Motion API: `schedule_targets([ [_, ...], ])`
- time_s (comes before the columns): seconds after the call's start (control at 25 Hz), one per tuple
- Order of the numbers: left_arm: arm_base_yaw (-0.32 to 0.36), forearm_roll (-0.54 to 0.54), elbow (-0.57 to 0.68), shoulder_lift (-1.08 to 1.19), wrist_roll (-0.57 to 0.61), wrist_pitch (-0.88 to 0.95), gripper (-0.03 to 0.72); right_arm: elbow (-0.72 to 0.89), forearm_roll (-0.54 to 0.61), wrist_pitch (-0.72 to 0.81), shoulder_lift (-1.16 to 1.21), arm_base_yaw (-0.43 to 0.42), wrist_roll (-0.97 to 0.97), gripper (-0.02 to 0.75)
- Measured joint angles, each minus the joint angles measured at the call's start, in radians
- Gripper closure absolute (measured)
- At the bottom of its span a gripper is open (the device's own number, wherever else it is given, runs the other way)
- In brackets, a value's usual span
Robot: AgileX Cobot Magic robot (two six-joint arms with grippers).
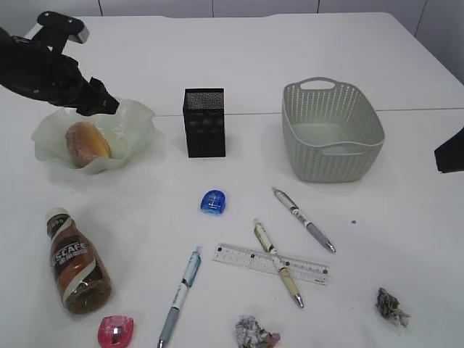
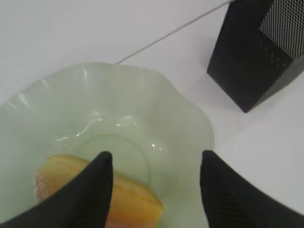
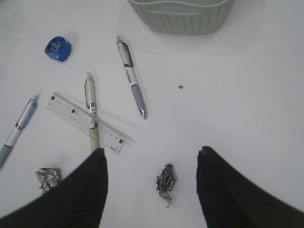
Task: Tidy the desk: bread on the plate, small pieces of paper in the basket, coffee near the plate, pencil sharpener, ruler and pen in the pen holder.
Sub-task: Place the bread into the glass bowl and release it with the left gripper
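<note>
The bread (image 1: pixel 87 143) (image 2: pixel 128 199) lies in the green plate (image 1: pixel 138 123) (image 2: pixel 142 95). My left gripper (image 1: pixel 101 105) (image 2: pixel 156 159) hangs open just above it, holding nothing. My right gripper (image 3: pixel 152 154) is open over a crumpled paper scrap (image 3: pixel 166 183) (image 1: pixel 391 306); another scrap (image 1: pixel 254 333) lies at the front. The coffee (image 1: pixel 76 262) lies on its side at the front left. A blue sharpener (image 1: pixel 213 202), a pink sharpener (image 1: pixel 116 331), the ruler (image 1: pixel 270 263) and three pens (image 1: pixel 303 219) (image 1: pixel 277 262) (image 1: pixel 180 293) lie loose. One pen crosses the ruler.
The black pen holder (image 1: pixel 204 122) (image 2: pixel 259 52) stands right of the plate, and the basket (image 1: pixel 331 130) (image 3: pixel 183 19) stands further right. Only a black part of my right arm (image 1: pixel 451 151) shows at the exterior view's right edge.
</note>
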Motion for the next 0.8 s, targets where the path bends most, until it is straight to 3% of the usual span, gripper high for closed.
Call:
schedule_targets([
  [0.2,-0.069,0.505,0.000,-0.090,-0.440,0.132,0.270,0.000,0.000,0.000,0.000,0.000,0.000,0.301],
  [0.32,-0.102,0.693,0.000,-0.133,-0.662,0.300,0.272,0.000,0.007,0.000,0.000,0.000,0.000,0.301],
  [0.56,-0.115,0.737,0.000,-0.154,-0.783,0.680,0.315,0.000,0.024,0.049,0.000,0.026,0.016,0.333],
  [0.8,-0.113,0.642,0.088,-0.267,-0.829,0.694,0.344,0.000,-0.031,0.118,0.000,0.111,0.159,0.344],
])
